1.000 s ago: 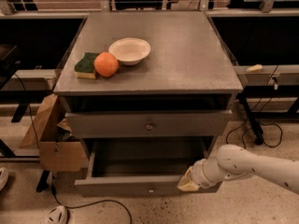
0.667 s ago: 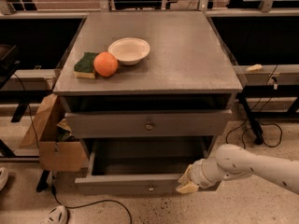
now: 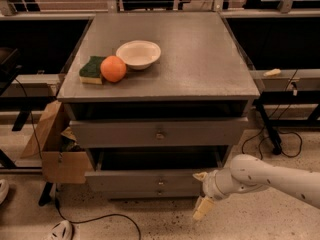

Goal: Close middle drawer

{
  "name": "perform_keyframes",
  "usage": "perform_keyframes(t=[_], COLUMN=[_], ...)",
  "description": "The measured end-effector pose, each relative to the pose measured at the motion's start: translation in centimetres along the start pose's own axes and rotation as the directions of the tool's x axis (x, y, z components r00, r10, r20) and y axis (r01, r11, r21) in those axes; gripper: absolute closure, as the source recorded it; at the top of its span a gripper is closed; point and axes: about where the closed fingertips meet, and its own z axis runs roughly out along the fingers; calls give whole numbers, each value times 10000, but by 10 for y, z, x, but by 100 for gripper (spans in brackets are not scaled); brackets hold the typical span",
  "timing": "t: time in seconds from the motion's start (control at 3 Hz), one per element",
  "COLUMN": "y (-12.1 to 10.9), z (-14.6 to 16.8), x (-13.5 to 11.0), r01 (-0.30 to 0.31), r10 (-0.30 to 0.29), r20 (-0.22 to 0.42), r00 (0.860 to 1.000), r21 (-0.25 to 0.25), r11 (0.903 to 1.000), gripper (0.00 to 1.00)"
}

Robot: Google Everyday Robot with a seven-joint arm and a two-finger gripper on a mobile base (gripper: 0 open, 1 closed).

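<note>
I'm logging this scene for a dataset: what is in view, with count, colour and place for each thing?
cabinet: one, grey, centre of view
bowl: one, white, on the cabinet top, left of centre
orange: one, orange, front-left of the bowl
sponge: one, green over yellow, left of the orange
top drawer: one, grey, under the cabinet top
middle drawer: one, grey, pulled out below the top drawer
cardboard box: one, brown, on the floor left of the cabinet
cable: one, black, on the floor in front
arm: one, white, lower right
gripper: one, open, at the middle drawer front's right end
</note>
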Motion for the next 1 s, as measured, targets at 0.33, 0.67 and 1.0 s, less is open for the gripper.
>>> perform_keyframes(t=[0.33, 0.67, 1.0], y=[-9, -11, -18], z=[5, 6, 8], x=[-2, -2, -1], r01=[25, 0, -86], r10=[-24, 1, 86], r20=[124, 164, 223], r00=[9999, 9999, 9997], r21=[-55, -63, -6], r11=[10000, 10000, 10000], gripper=[0, 19, 42])
